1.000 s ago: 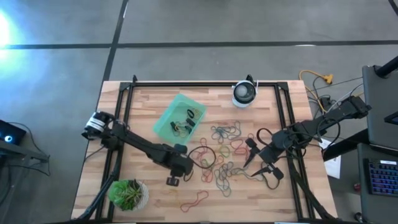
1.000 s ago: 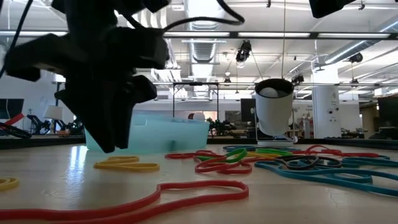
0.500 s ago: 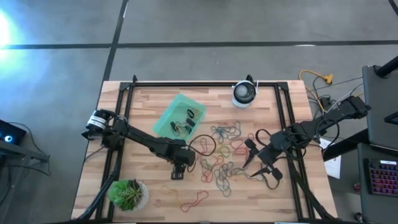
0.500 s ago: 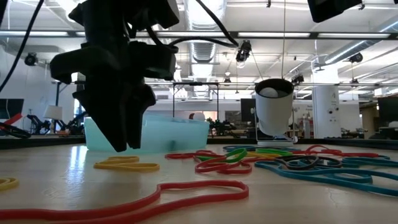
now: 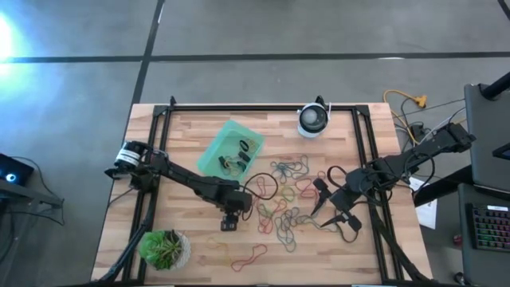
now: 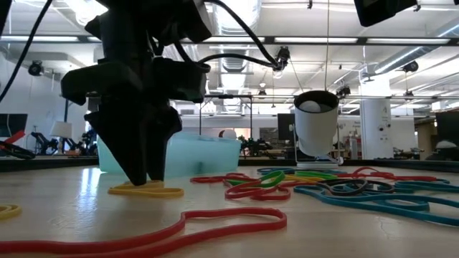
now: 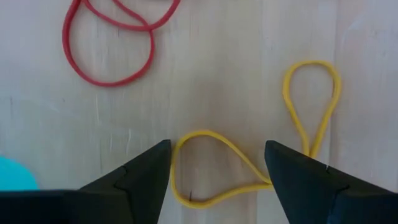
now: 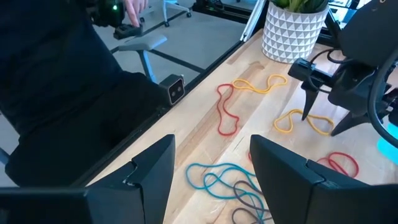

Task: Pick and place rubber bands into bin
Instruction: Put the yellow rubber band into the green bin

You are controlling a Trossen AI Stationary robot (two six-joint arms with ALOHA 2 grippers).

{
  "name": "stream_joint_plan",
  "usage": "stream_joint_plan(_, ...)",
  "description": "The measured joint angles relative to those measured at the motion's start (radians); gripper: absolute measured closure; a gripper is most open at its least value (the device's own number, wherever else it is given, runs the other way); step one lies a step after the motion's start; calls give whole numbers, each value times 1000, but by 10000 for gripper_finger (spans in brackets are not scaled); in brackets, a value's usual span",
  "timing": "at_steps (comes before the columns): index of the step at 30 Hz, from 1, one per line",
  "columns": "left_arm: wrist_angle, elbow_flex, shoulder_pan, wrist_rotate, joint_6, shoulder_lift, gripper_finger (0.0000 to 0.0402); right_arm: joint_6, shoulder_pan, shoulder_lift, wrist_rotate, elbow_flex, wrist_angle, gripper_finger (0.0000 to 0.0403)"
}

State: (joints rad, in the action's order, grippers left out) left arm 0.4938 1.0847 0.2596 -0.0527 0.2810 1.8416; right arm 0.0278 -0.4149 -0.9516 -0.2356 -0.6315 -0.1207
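Bands [image 5: 285,191] lay scattered over the table [image 5: 374,247], most in a tangle at the middle, a few already in the bin [image 5: 211,159], and a yellow band [image 7: 242,171] flat on the wood right under the left gripper [image 7: 217,165]. Its jaws stood wide open, one finger each side of the band's near loop, holding nothing. The right gripper [image 8: 211,165] hung open and empty beside the pile. Such a band looked thin, light and limp; it would likely sag and slip, so the fingers probably needed to press to the wood and pinch across both strands, clear of the red band [image 7: 109,46] nearby
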Motion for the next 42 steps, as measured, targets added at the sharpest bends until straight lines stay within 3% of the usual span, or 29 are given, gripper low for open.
stream_joint_plan(15,-15,1,26,-37,-15,29,158,-2,0,-1,0,8,-1,200)
stream_joint_plan(42,49,42,75,88,-47,22,158,-6,0,-1,0,29,0,199)
